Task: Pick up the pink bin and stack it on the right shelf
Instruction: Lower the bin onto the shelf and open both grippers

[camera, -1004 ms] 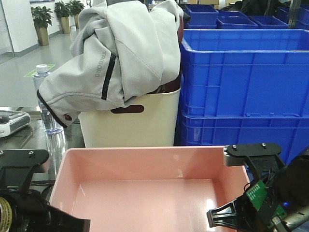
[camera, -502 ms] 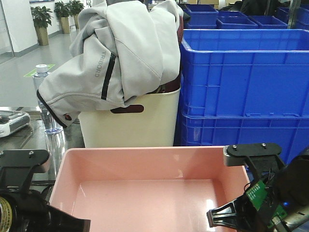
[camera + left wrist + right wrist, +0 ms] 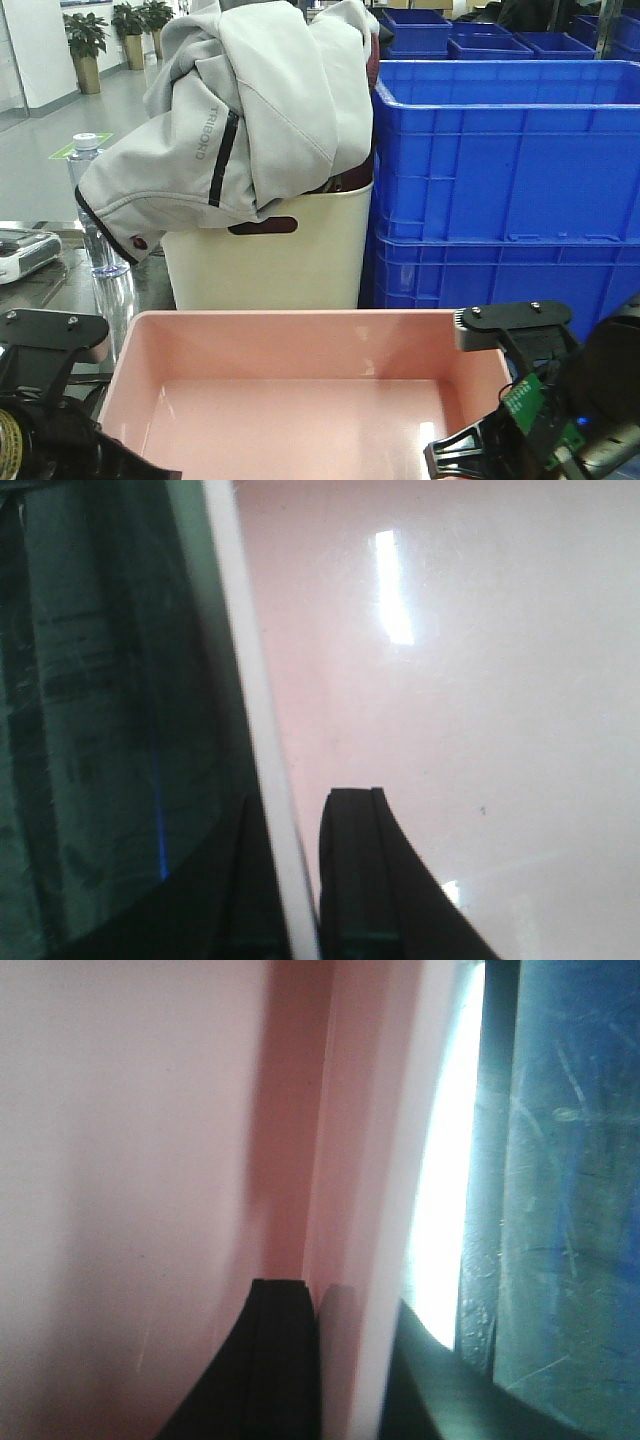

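Note:
The pink bin fills the bottom centre of the front view, level and open side up. My left gripper is shut on its left wall. In the left wrist view, that gripper has one black finger inside the pink bin and the other outside the rim. My right gripper is shut on the right wall. In the right wrist view, that gripper pinches the wall of the pink bin the same way. A scratched shiny metal surface lies beyond the right rim. I cannot tell whether it is the right shelf.
A tall cream bin draped with a grey jacket stands just behind the pink bin. Stacked blue crates stand at the back right. A water bottle and a white device sit on a reflective surface at the left.
The pink bin and both grippers have sunk a little in the front view. Both grips are unchanged.

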Motion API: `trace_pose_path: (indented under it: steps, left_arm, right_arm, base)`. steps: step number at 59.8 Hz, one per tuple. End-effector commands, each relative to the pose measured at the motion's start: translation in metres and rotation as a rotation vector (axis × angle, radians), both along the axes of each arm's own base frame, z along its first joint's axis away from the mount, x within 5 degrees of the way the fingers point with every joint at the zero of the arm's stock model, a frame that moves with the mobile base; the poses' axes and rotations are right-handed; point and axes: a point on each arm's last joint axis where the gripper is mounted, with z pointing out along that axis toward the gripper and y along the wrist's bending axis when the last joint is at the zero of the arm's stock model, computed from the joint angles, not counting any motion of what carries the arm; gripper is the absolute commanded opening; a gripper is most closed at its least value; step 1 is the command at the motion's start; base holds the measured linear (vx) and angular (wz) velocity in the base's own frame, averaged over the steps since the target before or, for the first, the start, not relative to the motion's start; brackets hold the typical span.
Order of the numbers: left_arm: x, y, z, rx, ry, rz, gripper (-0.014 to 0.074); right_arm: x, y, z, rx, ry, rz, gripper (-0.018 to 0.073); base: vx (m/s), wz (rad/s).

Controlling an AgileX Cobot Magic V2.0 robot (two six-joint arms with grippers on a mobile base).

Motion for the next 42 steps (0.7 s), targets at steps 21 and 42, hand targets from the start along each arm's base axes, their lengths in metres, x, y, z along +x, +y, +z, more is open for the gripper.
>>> trace_pose_path:
  steps: [21,42]
  left_arm:
    - [0.047,-0.001,0.000,0.177,0.078,-0.043,0.0120]
    - [0.040,-0.001,0.007,0.149,0.076,-0.120,0.0464]
  right_arm:
    - [0.046,0.025,-0.011,-0.115,0.131,-0.011,0.0132]
    - [0.043,0.027,0.002,-0.051,0.076,0.026,0.0416]
  base:
    - [0.00,0.00]
    - [0.00,0.00]
